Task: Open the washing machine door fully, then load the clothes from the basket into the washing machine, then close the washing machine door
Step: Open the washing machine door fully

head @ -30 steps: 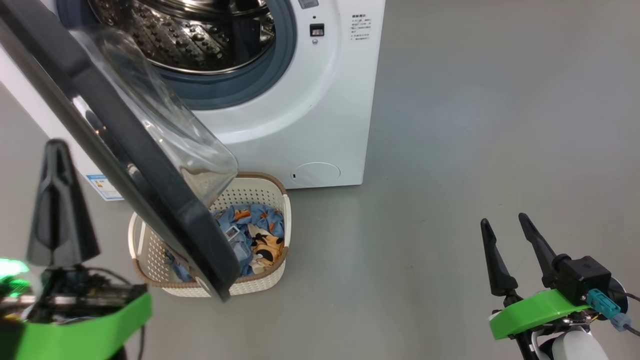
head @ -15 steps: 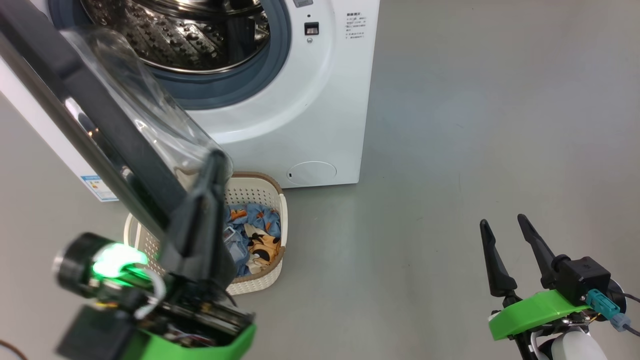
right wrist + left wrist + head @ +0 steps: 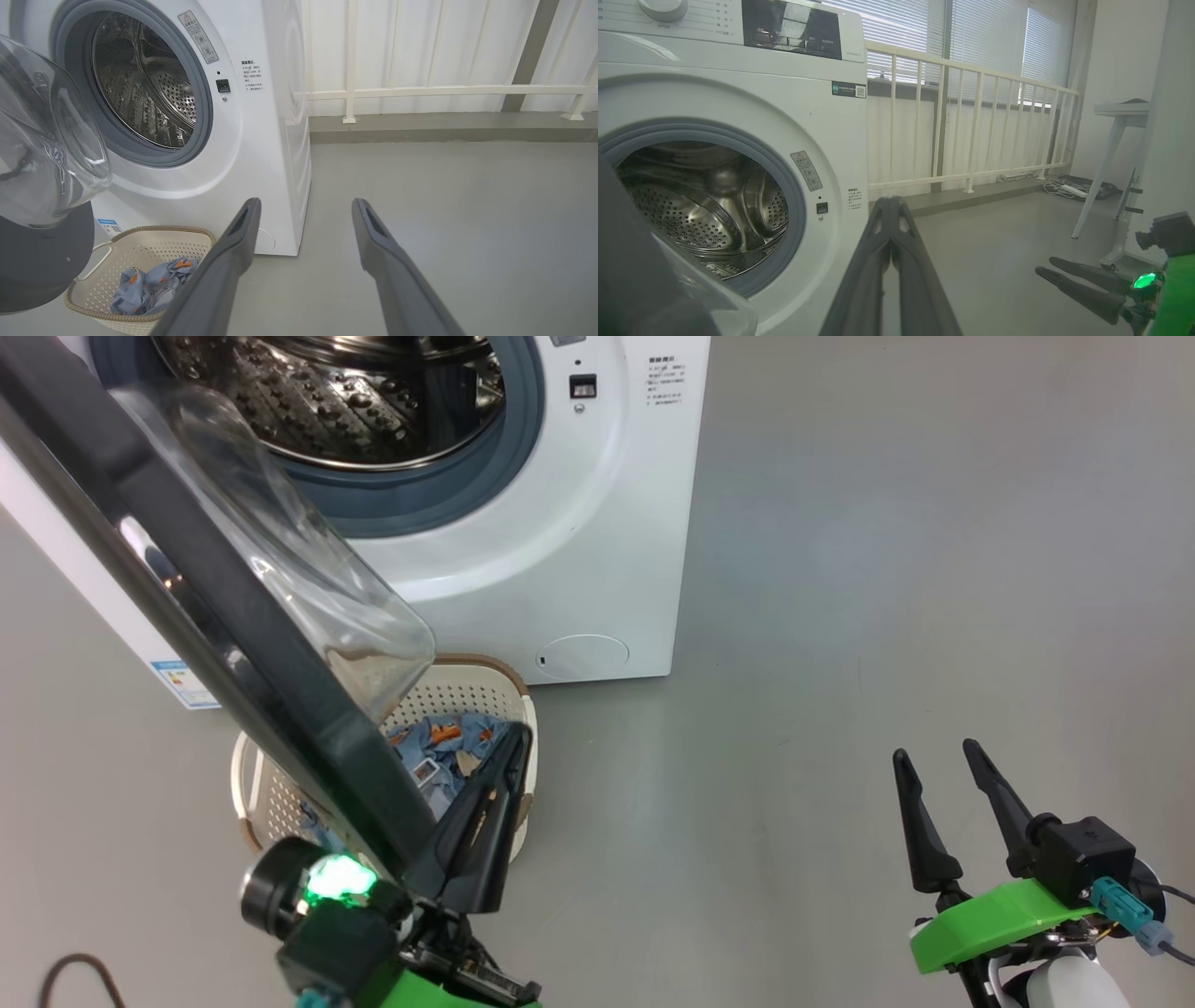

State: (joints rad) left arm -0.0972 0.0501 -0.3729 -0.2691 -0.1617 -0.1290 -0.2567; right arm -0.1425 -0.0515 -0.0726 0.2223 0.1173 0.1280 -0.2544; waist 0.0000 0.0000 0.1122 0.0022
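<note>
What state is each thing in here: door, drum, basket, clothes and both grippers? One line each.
washing machine door, open, swung out from the machine
drum, empty
basket, on the floor, partly filled
clothes, bundled in the basket
left gripper, shut, holding nothing
right gripper, open, holding nothing

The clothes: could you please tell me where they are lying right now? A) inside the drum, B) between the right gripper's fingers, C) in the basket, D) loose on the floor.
C: the clothes lie bundled inside the basket, which stands on the floor in front of the washing machine.
</note>
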